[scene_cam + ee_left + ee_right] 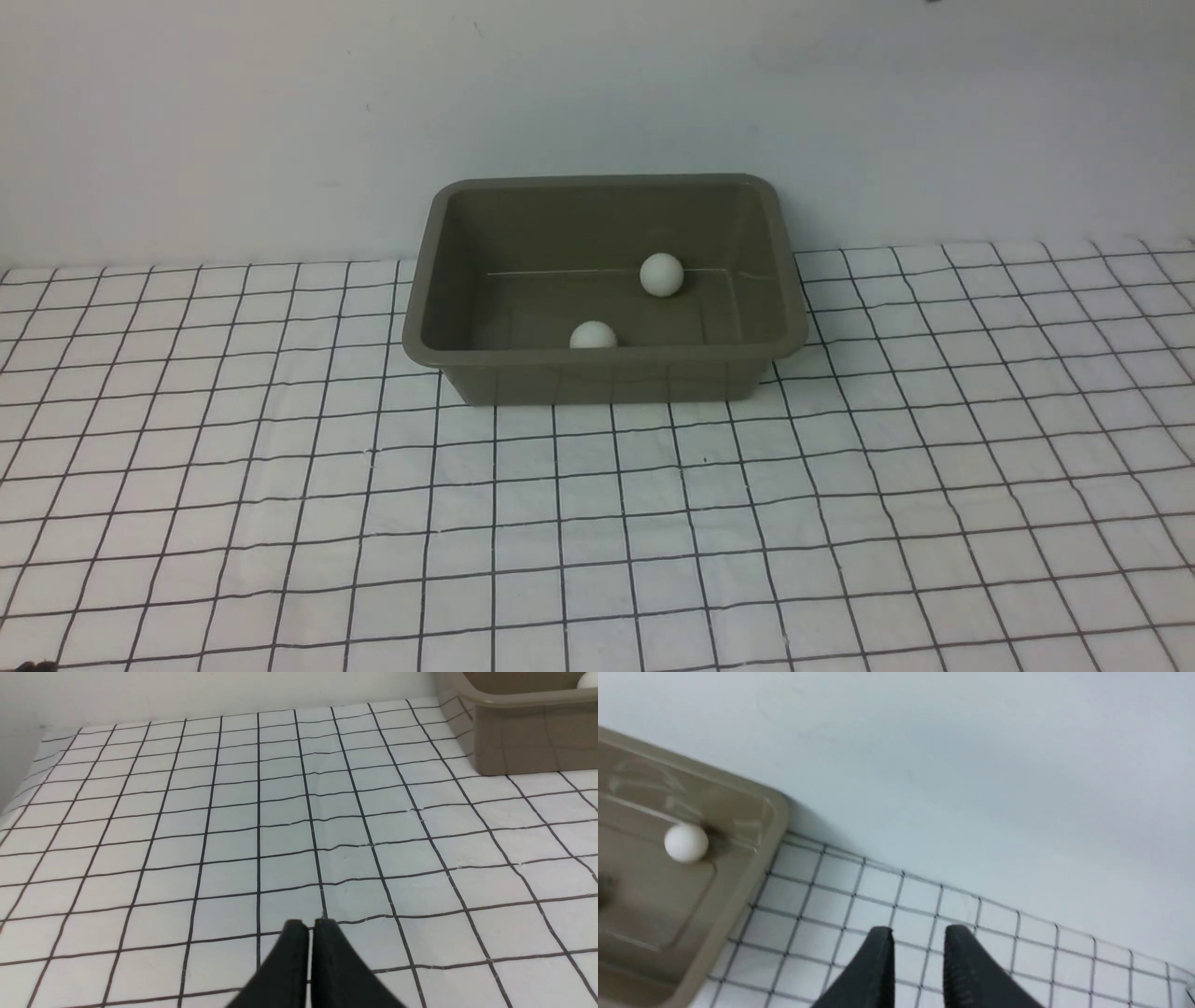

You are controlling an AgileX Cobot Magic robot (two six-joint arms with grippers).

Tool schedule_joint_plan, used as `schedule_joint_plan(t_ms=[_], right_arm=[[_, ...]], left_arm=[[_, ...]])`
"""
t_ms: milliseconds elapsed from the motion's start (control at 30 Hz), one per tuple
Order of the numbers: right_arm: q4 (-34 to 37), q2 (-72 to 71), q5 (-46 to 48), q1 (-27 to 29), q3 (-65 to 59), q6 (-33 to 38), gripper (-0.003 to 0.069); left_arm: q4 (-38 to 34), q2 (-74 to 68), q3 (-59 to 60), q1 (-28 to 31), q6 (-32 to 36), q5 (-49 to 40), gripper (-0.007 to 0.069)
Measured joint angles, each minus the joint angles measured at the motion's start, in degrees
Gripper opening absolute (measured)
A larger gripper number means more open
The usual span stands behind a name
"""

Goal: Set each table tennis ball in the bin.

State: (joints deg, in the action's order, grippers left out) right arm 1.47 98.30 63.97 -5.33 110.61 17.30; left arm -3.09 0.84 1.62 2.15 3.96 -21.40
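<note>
The olive-brown bin [607,355] stands at the back middle of the gridded cloth. Two white table tennis balls lie inside it, one [662,274] toward the far wall and one [593,335] half hidden behind the near rim. Neither arm shows in the front view. In the left wrist view my left gripper [310,926] is shut and empty over the cloth, with the bin [528,742] well off to one side. The right wrist view shows my right gripper [919,933] open with nothing between its fingers, apart from the bin [752,812], in which one ball [686,843] rests.
A white cloth with a black grid [597,523] covers the table. A plain white wall [597,93] rises just behind the bin. The cloth's wrinkled far edge meets the wall [1017,812] close to my right gripper.
</note>
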Motion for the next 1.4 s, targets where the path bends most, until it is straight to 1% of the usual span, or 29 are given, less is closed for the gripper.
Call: schedule_joint_plan(t_ms=[67, 133, 233, 300, 333, 467, 667, 800, 867, 900, 933, 967, 1000, 1100, 1233, 1400], right_arm=[[1.2, -4.1, -2.3, 1.2, -7.2, 1.8, 0.0088], [2.4, -8.1, -6.6, 2.0, -15.7, 3.7, 0.0051], [4.5, -12.6, -13.9, 2.2, -26.1, 5.7, 0.001], [6.3, -14.9, -18.5, 2.2, -33.0, 6.9, -0.0003], [7.5, -16.1, -22.1, 2.2, -36.4, 7.8, -0.0008], [11.1, -19.0, -29.9, 2.2, -45.0, 10.0, -0.0013], [19.8, -22.3, -47.0, 2.2, -61.9, 15.4, -0.0016], [24.3, -23.0, -57.1, 2.2, -70.1, 18.4, -0.0016], [25.5, -23.2, -60.5, 2.2, -73.0, 19.0, -0.0016], [26.6, -23.2, -66.6, 1.5, -78.0, 19.4, -0.0016], [26.7, -23.3, -66.6, 1.4, -78.5, 19.4, -0.0016], [26.8, -23.3, -69.4, 0.6, -80.4, 19.4, -0.0016], [26.8, -23.4, -74.6, -1.2, -82.7, 18.2, -0.0016], [26.3, -23.5, -81.4, -4.8, -84.2, 16.2, -0.0016], [25.8, -23.5, -84.1, -6.5, -84.2, 15.6, -0.0016], [25.9, -23.5, -84.3, -6.8, -84.2, 15.5, -0.0016]], left_arm=[[0.0, 0.0, 0.0, 0.0, 0.0, 0.0, -0.0005], [0.0, 0.0, 0.0, 0.0, 0.0, 0.0, -0.0005], [0.0, 0.0, 0.0, 0.0, 0.0, 0.0, -0.0005], [0.0, 0.0, 0.0, 0.0, 0.0, 0.0, -0.0005], [0.0, 0.0, 0.0, 0.0, 0.0, 0.0, -0.0005], [0.0, 0.0, 0.0, 0.0, 0.0, 0.0, -0.0005], [0.0, 0.0, 0.0, 0.0, 0.0, 0.0, -0.0005], [0.0, 0.0, 0.0, 0.0, 0.0, 0.0, -0.0005], [0.0, 0.0, 0.0, 0.0, 0.0, 0.0, -0.0005], [0.0, 0.0, 0.0, 0.0, 0.0, 0.0, -0.0005], [0.0, 0.0, 0.0, 0.0, 0.0, 0.0, -0.0005], [0.0, 0.0, 0.0, 0.0, 0.0, 0.0, -0.0005], [0.0, 0.0, 0.0, 0.0, 0.0, 0.0, -0.0005], [0.0, 0.0, 0.0, 0.0, 0.0, 0.0, -0.0005], [0.0, 0.0, 0.0, 0.0, 0.0, 0.0, -0.0005], [0.0, 0.0, 0.0, 0.0, 0.0, 0.0, -0.0005]])
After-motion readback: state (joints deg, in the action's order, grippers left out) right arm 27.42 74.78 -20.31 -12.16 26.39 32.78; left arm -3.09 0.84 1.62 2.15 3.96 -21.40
